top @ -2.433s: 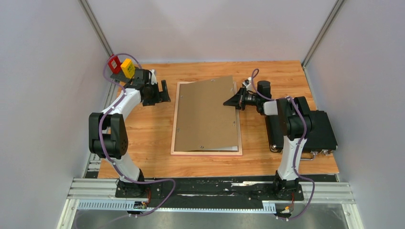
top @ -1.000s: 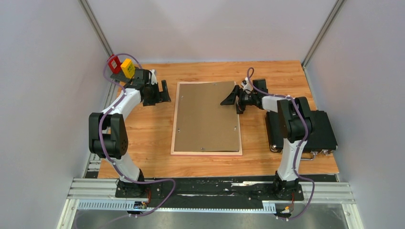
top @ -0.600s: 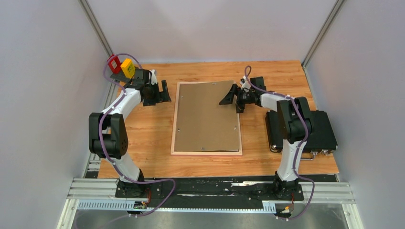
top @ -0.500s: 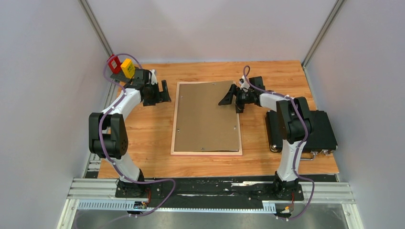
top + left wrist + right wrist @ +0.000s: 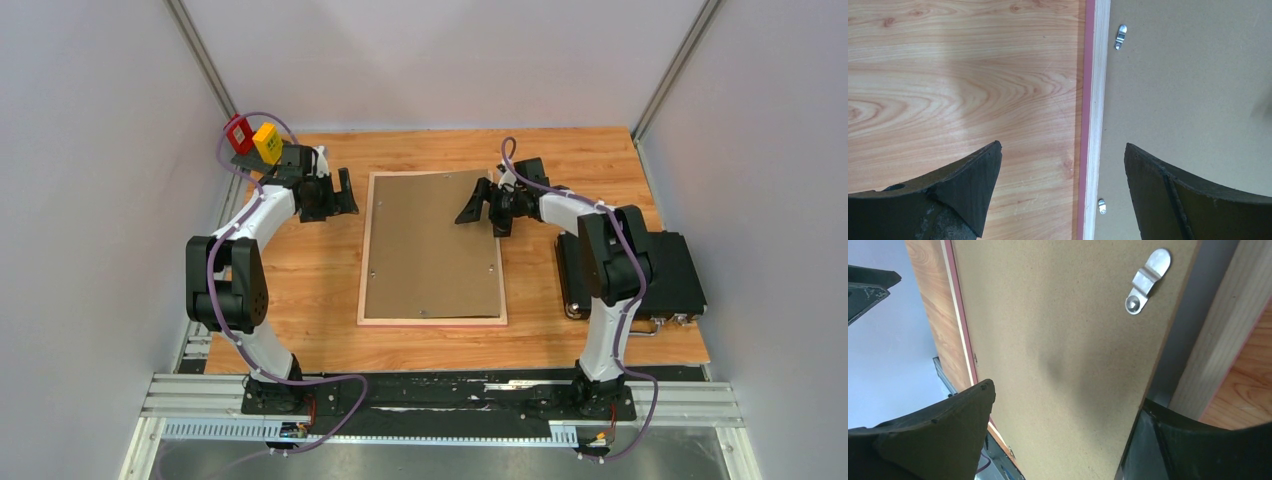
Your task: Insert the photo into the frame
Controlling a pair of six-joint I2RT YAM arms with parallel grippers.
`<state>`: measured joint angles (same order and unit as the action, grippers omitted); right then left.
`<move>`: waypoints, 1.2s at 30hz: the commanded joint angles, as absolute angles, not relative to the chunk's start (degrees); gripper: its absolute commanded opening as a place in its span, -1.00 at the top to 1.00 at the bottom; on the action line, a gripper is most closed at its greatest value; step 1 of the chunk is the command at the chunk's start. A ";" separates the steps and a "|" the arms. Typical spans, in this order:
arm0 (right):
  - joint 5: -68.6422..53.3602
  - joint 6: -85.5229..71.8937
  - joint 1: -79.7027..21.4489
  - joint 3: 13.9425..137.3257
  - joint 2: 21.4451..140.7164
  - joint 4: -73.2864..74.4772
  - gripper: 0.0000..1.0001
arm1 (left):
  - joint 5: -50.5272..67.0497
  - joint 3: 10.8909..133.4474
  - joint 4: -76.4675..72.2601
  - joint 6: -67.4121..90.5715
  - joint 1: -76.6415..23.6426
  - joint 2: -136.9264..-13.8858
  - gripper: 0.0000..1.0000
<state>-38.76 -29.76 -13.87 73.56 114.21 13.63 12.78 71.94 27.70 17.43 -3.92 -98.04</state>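
Behind the left gripper (image 5: 1063, 146), at the table's far left corner, sit a red box (image 5: 239, 133) and a yellow box (image 5: 267, 142); their print is too small to read. That gripper hangs with its jaws spread wide, nothing between them but the wooden table (image 5: 300, 280) and, in its wrist view, the left rim of the frame (image 5: 1096, 100). The frame lies back-up just right of it, pink edge outward, with the brown backing board (image 5: 430, 250) lying in it, small metal clips (image 5: 1120, 36) along the board. No brand or lettering shows on board or frame. The right gripper (image 5: 1066, 394) stands over the board's far right corner, jaws apart, one finger over the board, the other at the board's right edge. A black case (image 5: 670, 270) lies in front of it to the right.
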 commanded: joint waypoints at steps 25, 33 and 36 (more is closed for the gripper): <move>-25.58 -22.12 -16.67 76.64 106.26 18.71 -0.83 | 13.06 71.71 27.16 16.19 -3.44 -95.63 -0.99; -24.70 -21.14 -16.92 76.38 105.82 19.17 -0.84 | 13.04 71.50 27.07 16.26 -3.46 -95.07 -0.99; -24.22 -20.63 -17.19 76.40 105.74 19.31 -0.84 | 12.98 71.38 27.06 16.17 -3.45 -94.78 -0.99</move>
<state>-24.95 -21.93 -16.47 74.63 109.51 20.45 12.97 71.61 27.68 17.41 -3.92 -98.04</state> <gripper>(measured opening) 0.917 0.993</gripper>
